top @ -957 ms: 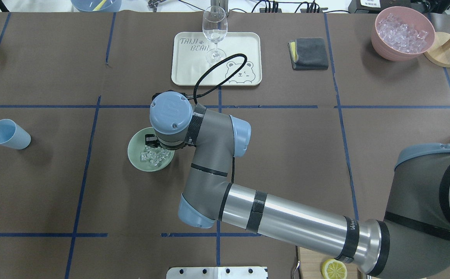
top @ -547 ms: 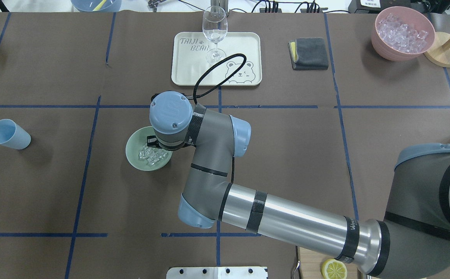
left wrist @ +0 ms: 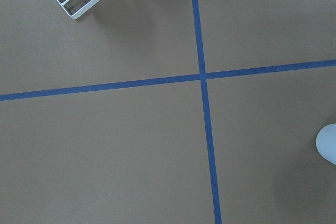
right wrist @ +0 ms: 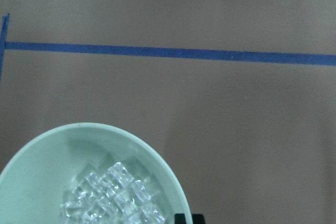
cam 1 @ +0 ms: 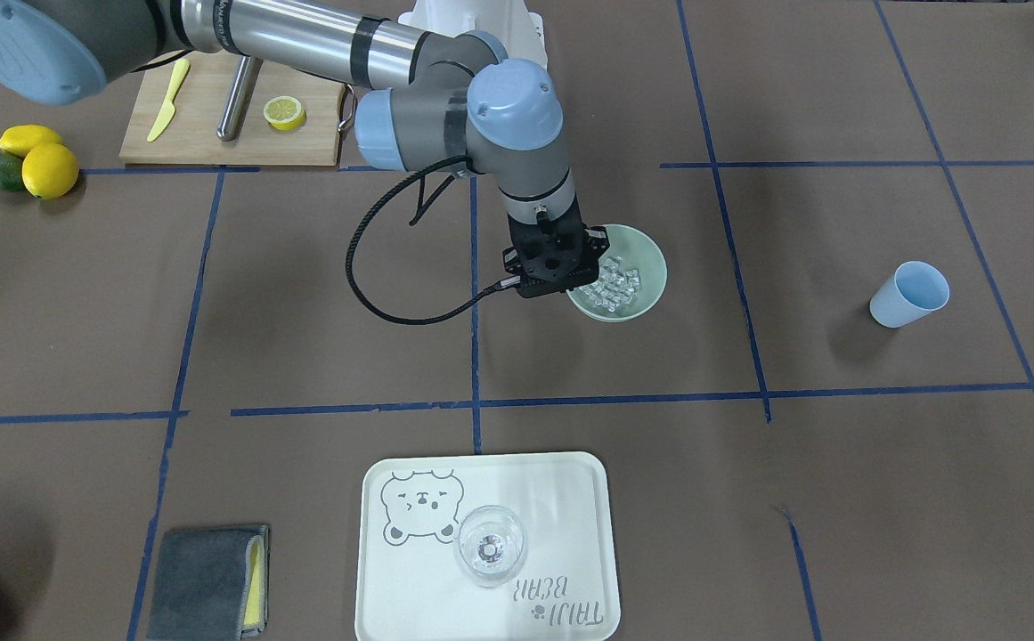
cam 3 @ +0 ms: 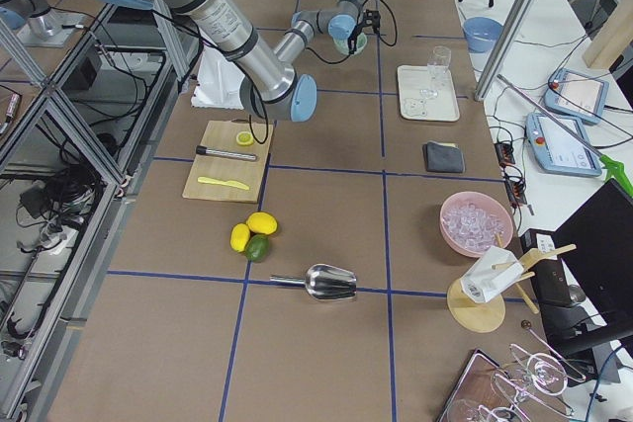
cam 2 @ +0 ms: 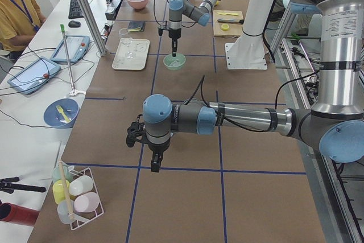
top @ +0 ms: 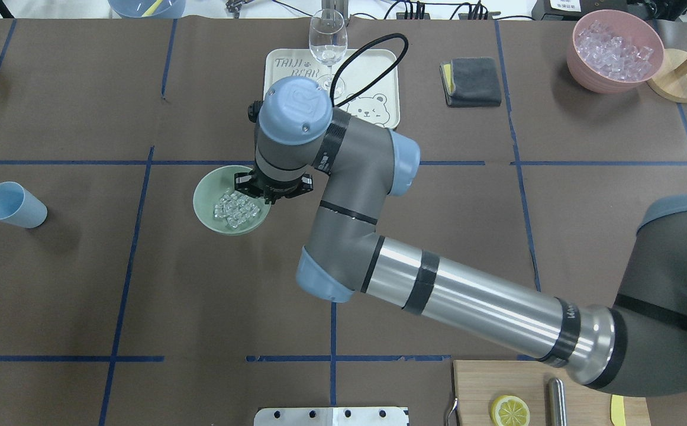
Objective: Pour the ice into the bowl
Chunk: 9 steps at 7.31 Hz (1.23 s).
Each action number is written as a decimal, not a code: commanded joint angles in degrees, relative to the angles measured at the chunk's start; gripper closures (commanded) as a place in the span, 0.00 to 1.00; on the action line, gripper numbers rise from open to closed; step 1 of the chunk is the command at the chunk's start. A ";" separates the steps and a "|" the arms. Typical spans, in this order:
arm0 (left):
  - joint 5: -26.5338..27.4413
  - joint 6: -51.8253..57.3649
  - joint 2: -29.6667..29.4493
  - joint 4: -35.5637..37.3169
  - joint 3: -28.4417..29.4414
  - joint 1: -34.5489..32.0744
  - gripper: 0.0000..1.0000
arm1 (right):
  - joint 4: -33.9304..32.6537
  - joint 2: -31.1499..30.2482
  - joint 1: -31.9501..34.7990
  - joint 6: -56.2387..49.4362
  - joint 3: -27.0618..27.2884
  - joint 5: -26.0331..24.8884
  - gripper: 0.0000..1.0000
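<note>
The mint-green bowl (top: 207, 204) sits left of the table's centre with a small heap of clear ice (top: 235, 208) in it. It also shows in the front view (cam 1: 650, 258) and in the right wrist view (right wrist: 47, 166), with its ice (right wrist: 113, 198). My right gripper (top: 268, 197) points straight down at the bowl's right rim. Its dark tips (right wrist: 188, 219) sit close together right on that rim. The blue cup (top: 12, 204) stands upright and empty at the far left. My left gripper (cam 2: 154, 166) hangs over bare table; I cannot tell whether it is open.
A cream tray (top: 284, 112) with a wine glass (top: 328, 41) lies just beyond the bowl. A grey cloth (top: 471, 81) and a pink bowl of ice (top: 615, 50) are at the back right. A cutting board (top: 497, 384) with a lemon half is front right.
My right wrist has swung toward the tray, away from the robot. The bowl with its ice has shifted the same way with it.
</note>
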 commanded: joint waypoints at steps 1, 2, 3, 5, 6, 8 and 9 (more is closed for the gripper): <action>-0.09 0.14 0.17 0.01 -0.21 0.00 0.00 | -0.03 -12.86 8.73 -8.99 12.29 10.30 1.00; -0.09 0.14 0.08 -0.08 -0.39 0.00 0.00 | 0.06 -18.06 13.30 -13.47 15.65 15.32 1.00; -0.09 0.14 0.08 -0.08 -0.39 0.00 0.00 | 0.06 -22.72 17.26 -16.21 17.77 18.67 1.00; -0.09 0.14 0.00 -0.16 -0.39 0.00 0.00 | 0.94 -34.64 21.76 -28.81 22.15 21.95 1.00; -0.09 0.14 0.00 -0.16 -0.39 0.00 0.00 | 1.11 -41.07 23.87 -38.47 24.19 22.13 1.00; -0.09 0.14 0.00 -1.04 -0.21 0.09 0.00 | 1.20 -51.02 28.70 -47.49 25.88 22.13 1.00; -0.09 0.14 0.00 -1.22 -0.13 0.09 0.00 | 1.03 -55.68 32.29 -53.36 25.79 22.22 1.00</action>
